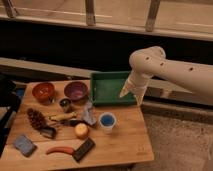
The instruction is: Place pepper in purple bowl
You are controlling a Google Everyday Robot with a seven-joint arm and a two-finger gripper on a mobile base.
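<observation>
The pepper [60, 149], slim and red-orange, lies near the table's front edge, just left of a black rectangular block [83, 149]. The purple bowl [76, 90] stands at the back of the table, between an orange-red bowl [43, 91] and a green tray [111, 86]. My gripper [131, 94] hangs on the white arm above the right end of the green tray, pointing down. It is well to the right of the purple bowl and far from the pepper. Nothing shows in it.
On the wooden table [125, 142] stand a white cup with a blue inside [107, 121], a yellow-orange ball [81, 130], a small metal cup [65, 104], a grey cloth [89, 115], a pine cone [36, 118] and a grey sponge [24, 144]. A dark wall and railing run behind.
</observation>
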